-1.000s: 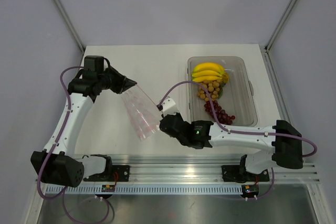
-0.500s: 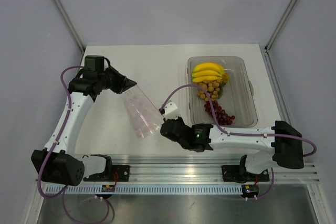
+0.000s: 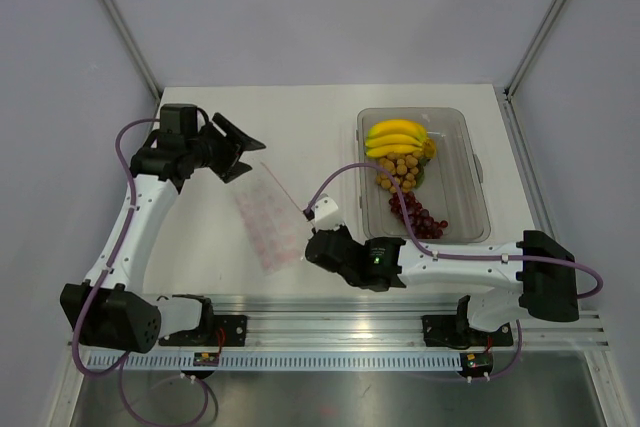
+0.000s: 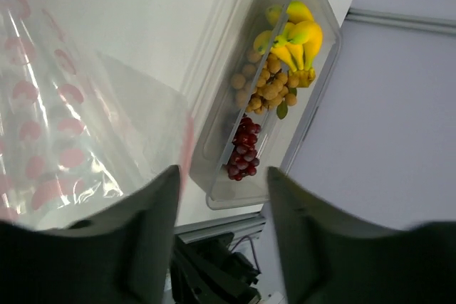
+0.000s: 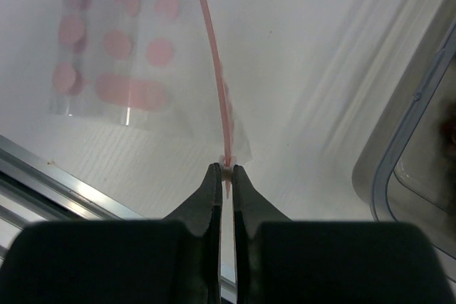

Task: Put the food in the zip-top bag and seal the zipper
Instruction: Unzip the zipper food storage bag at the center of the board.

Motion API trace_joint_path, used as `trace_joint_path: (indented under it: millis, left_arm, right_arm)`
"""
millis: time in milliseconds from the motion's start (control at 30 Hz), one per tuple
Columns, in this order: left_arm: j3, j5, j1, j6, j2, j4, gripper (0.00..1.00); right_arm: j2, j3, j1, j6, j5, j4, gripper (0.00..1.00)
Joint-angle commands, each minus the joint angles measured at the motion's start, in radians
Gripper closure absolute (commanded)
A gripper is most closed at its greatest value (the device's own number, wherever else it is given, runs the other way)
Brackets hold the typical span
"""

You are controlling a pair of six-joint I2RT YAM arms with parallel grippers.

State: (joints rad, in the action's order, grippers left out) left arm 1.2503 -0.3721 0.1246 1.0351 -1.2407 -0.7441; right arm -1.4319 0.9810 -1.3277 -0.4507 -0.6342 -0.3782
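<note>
The zip-top bag (image 3: 266, 223), clear with pink dots, hangs slack between the arms. Its pink zipper (image 3: 285, 190) runs along the right edge. My right gripper (image 3: 307, 243) is shut on the near end of the zipper (image 5: 214, 69), with the strip pinched at the fingertips (image 5: 226, 169). My left gripper (image 3: 250, 160) hovers open above the bag's far end, with nothing between its fingers (image 4: 153, 226). The bag (image 4: 50, 126) shows at the left of the left wrist view. The food sits in the tray: bananas (image 3: 397, 136), tan round fruits (image 3: 400, 171) and dark red grapes (image 3: 418, 215).
The rigid clear tray (image 3: 470, 162) stands at the right of the table, its rounded corner (image 5: 417, 112) close to my right gripper. The metal rail (image 3: 330, 327) with the arm bases runs along the near edge. Grey walls enclose the table.
My left gripper has opened and let go of the bag's far end. The bag has gone slack but still hangs from the right gripper. The right gripper keeps its pinch.
</note>
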Motion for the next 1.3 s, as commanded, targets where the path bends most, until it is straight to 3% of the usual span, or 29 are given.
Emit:
trace_joint_path:
  millis: [0, 67, 167, 367, 533, 633, 700, 867, 1200, 1267]
  left_arm:
    - [0.018, -0.037, -0.006, -0.079, -0.003, 0.08, 0.24]
    - [0.005, -0.048, -0.003, -0.131, 0.004, 0.091, 0.17]
    - [0.004, -0.048, 0.006, -0.226, 0.017, 0.092, 0.16]
    - [-0.052, -0.015, 0.027, -0.385, 0.063, 0.057, 0.26]
    - [-0.144, 0.062, 0.07, -0.432, 0.113, 0.019, 0.27]
    - [-0.193, 0.061, 0.09, -0.417, 0.122, 0.034, 0.2]
    - [-0.21, 0.055, 0.105, -0.402, 0.118, 0.06, 0.06]
    - [-0.207, 0.088, 0.217, -0.345, 0.067, 0.107, 0.02]
    - [-0.275, 0.127, 0.293, -0.256, -0.042, 0.27, 0.24]
    - [-0.267, 0.128, 0.3, -0.251, -0.065, 0.282, 0.36]
  right_arm:
    - [0.002, 0.012, -0.013, -0.023, -0.01, -0.008, 1.0]
    - [-0.001, 0.018, -0.011, -0.025, -0.006, -0.008, 1.0]
    - [-0.001, 0.018, -0.011, -0.031, 0.005, 0.004, 1.0]
    - [-0.012, 0.022, -0.01, -0.052, 0.014, 0.012, 1.0]
    - [-0.013, 0.024, -0.008, -0.066, 0.025, 0.019, 1.0]
    - [-0.021, 0.027, -0.008, -0.065, 0.028, 0.021, 1.0]
    - [-0.022, 0.027, -0.01, -0.063, 0.03, 0.024, 1.0]
    - [-0.021, 0.028, -0.008, -0.06, 0.03, 0.021, 1.0]
    - [0.017, 0.015, -0.008, -0.063, 0.036, 0.013, 1.0]
    - [0.025, 0.012, -0.01, -0.062, 0.039, 0.013, 1.0]
